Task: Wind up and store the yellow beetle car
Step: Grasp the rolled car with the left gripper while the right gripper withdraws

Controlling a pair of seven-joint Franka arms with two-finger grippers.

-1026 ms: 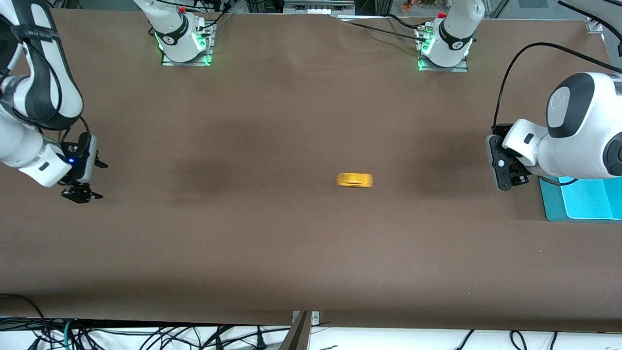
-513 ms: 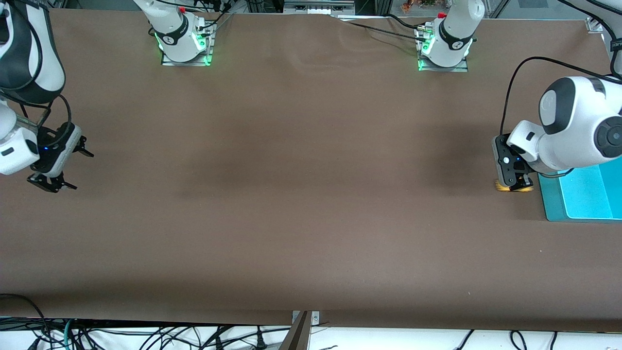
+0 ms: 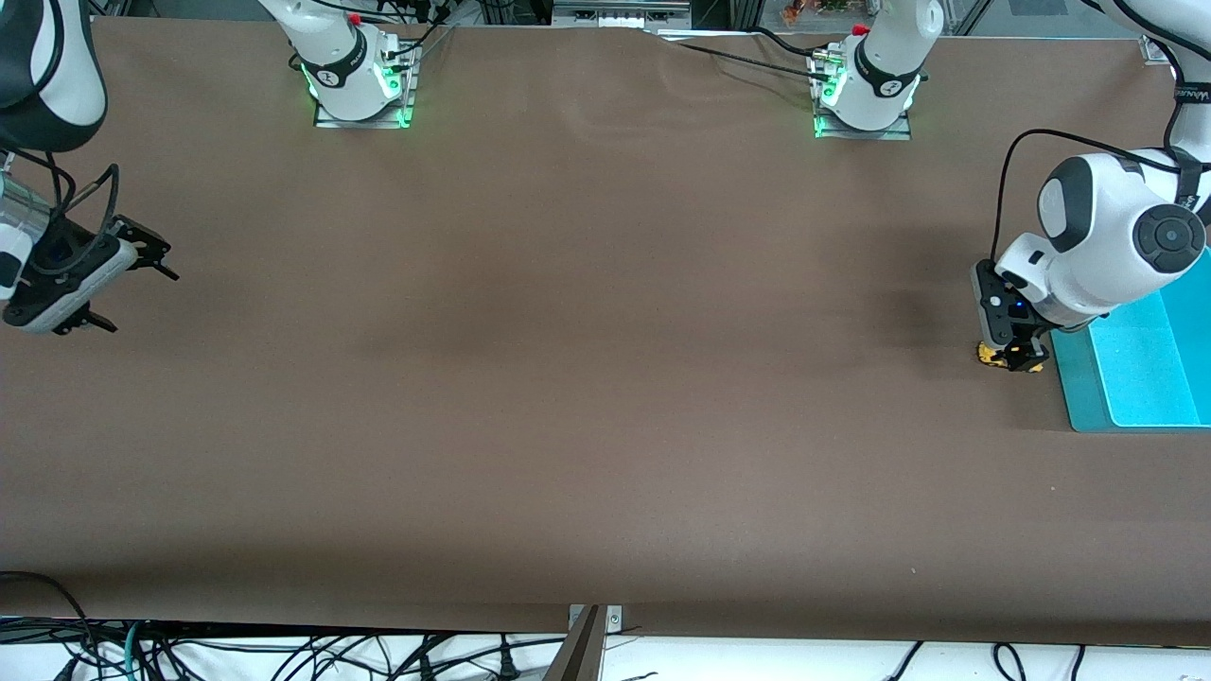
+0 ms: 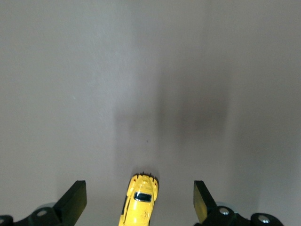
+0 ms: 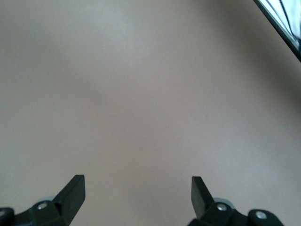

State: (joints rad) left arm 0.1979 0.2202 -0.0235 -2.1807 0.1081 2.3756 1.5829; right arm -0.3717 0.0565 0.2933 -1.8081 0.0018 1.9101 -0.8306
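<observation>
The yellow beetle car [image 3: 988, 356] stands on the brown table near the left arm's end, beside the teal tray. My left gripper [image 3: 1012, 356] is low over it and covers most of it in the front view. The left wrist view shows the yellow beetle car [image 4: 139, 207] lying lengthwise between the spread fingers [image 4: 74, 201], with a gap on each side; the left gripper [image 4: 138, 190] is open and touches nothing. My right gripper [image 3: 137, 298] hangs open over the table at the right arm's end. In its own view the right gripper [image 5: 137, 182] has only bare table between its fingers.
A teal tray [image 3: 1074, 397] lies on the table at the left arm's end, right beside the car, partly under the left arm. The two arm bases [image 3: 359, 85] stand along the table's back edge. Cables hang below the front edge.
The car has rolled across the table toward the left arm's end and stopped under the left gripper, which shifted slightly toward the tray. The right arm has drawn back toward its end.
</observation>
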